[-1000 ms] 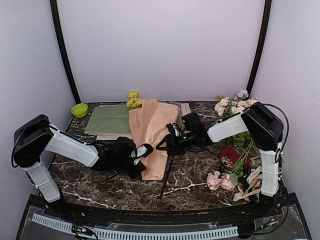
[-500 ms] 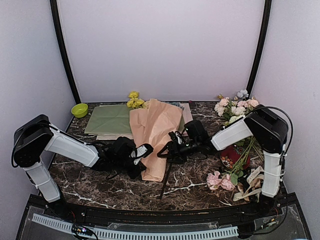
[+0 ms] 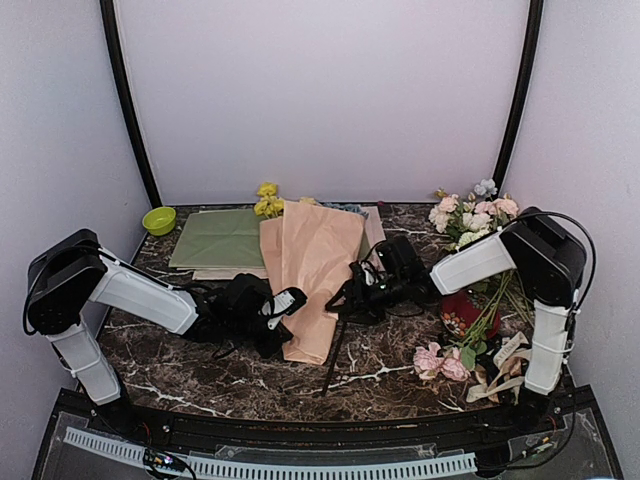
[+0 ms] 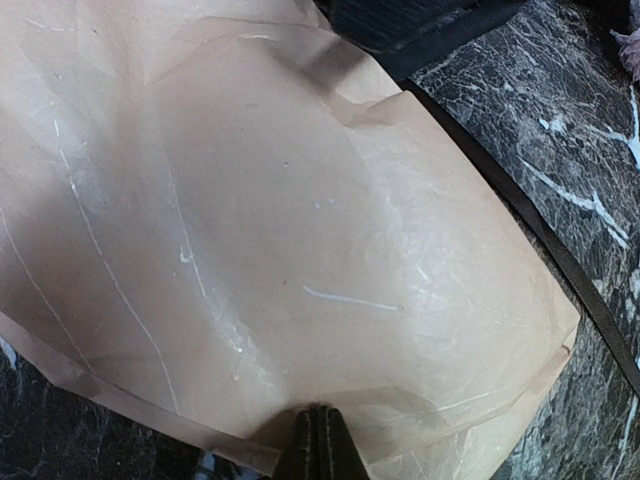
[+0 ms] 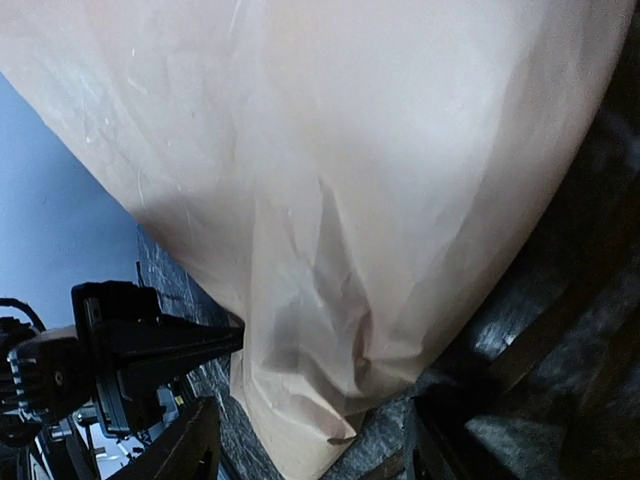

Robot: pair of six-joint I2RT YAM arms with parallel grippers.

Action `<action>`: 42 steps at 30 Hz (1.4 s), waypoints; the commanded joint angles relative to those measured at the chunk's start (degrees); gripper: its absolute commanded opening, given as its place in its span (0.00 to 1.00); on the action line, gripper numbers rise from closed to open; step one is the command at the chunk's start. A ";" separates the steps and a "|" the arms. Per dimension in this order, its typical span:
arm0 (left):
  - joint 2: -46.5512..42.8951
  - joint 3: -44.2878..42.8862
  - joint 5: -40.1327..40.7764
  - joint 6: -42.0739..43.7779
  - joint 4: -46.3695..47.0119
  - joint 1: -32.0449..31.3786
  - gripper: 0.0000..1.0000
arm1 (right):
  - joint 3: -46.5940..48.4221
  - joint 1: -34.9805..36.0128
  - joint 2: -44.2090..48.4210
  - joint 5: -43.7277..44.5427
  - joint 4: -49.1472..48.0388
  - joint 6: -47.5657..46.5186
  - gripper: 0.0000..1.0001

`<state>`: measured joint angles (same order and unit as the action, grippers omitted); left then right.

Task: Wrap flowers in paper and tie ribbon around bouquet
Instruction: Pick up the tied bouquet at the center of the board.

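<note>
1. Left pincer (image 4: 321, 432) is clamped shut on the peach paper's (image 3: 315, 270) near left edge.
2. Right pincer (image 3: 344, 298) is spread wide just beside the paper's right edge, gripping nothing.
3. Yellow flowers (image 3: 266, 202) show at the paper's far end.
4. Thin dark ribbon (image 3: 334, 352) lies along its near right side.

The dark marble table (image 3: 390, 375) carries plenty of odds and ends. At the back left a green sheet (image 3: 215, 238) lies flat, and a small lime bowl (image 3: 159, 220) stands just beside its far left corner. Against the right wall rests a bunch of pink and white roses (image 3: 470, 212), their green stalks trailing toward the front. A red object (image 3: 462, 312) (I cannot tell what it is) sits among those stalks. Nearer the front lie loose pink blossoms (image 3: 440, 362), touching tangled cream ribbons (image 3: 500, 370).
</note>
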<state>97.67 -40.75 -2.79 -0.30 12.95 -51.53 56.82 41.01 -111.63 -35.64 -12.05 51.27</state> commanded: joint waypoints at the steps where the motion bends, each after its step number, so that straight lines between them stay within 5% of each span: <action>1: 2.88 2.78 -2.20 -0.67 -9.68 -0.24 0.00 | 4.47 -1.33 -2.79 2.20 1.00 -2.49 0.63; 4: 2.96 2.78 -2.22 -0.67 -9.61 -0.24 0.00 | 7.12 -3.60 -3.18 3.60 2.61 -4.13 0.65; 9: 2.97 2.79 -2.20 -0.58 -9.44 -0.24 0.00 | 12.60 -5.71 -6.70 1.96 3.29 -6.03 0.91; 25: 3.16 2.89 -2.31 -0.50 -9.17 -0.24 0.00 | 14.14 -3.84 -10.96 -7.76 -9.40 -2.65 0.85; 29: 3.10 2.96 -2.31 -0.50 -9.12 -0.24 0.00 | 14.02 -3.26 -11.48 -8.07 -11.66 -1.28 0.74; 36: 2.60 3.13 -1.87 -0.62 -9.10 -0.24 0.00 | 13.87 -3.66 -11.11 -7.91 -12.00 -0.67 0.32; 42: -0.55 2.61 -0.52 -0.76 -10.00 -0.24 0.00 | 13.82 -4.12 -10.77 -8.30 -11.65 -1.09 0.11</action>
<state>97.45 -40.62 -2.59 -0.47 12.93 -51.53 70.89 36.86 -122.43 -41.80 -21.06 50.37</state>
